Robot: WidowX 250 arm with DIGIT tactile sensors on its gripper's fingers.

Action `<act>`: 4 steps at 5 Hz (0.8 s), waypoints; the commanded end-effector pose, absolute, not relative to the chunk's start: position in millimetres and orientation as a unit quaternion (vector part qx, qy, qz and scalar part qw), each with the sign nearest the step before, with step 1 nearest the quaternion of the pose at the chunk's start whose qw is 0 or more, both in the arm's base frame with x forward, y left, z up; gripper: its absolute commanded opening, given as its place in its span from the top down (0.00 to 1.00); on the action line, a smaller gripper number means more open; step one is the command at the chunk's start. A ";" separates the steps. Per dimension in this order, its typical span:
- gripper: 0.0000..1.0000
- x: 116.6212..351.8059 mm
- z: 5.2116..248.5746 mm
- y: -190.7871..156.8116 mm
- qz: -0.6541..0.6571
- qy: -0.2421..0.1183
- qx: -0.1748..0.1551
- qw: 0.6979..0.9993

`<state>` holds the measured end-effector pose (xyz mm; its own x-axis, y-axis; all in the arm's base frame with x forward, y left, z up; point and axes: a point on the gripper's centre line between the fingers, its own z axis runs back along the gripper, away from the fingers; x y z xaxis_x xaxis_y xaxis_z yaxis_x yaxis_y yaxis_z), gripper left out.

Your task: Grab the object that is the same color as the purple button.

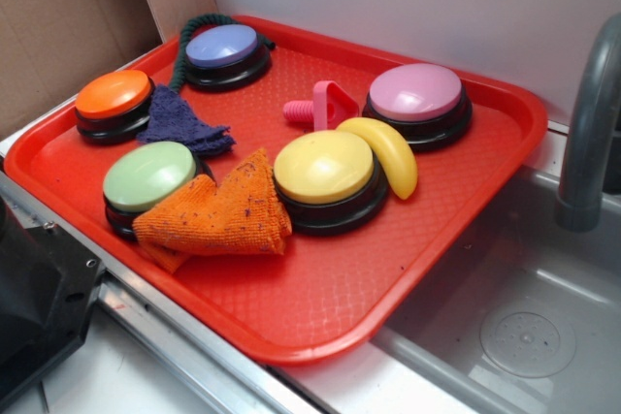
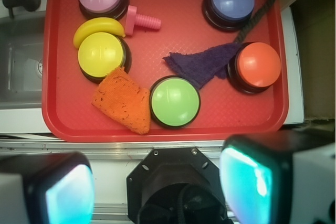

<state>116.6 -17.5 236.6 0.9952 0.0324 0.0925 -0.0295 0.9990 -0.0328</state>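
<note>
the small dark purple fuzzy cloth (image 2: pixel 202 62) is lying flat on the red plastic tray (image 2: pixel 173 35), touching the orange dome button (image 2: pixel 258 65) at its 3 o'clock and sitting at 7 o'clock from the round lavender-topped button with a black base (image 2: pixel 232 0). the pincer (image 2: pixel 157 187) is hovering off the tray's near edge, its fingers (image 2: pixel 68 195) spread wide apart, gripping nothing. a green dome button (image 2: pixel 175 101) is sitting just below the cloth.
</note>
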 end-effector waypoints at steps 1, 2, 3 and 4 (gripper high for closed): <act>0.00 116.6 236.6 -17.5 0.015 -0.047 -0.016 0.999; 0.00 135.8 216.2 0.1 0.132 -0.063 -0.025 0.989; 0.00 151.3 197.5 11.6 0.172 -0.036 -0.025 0.984; 0.00 163.1 175.2 25.7 0.224 -0.032 -0.028 0.974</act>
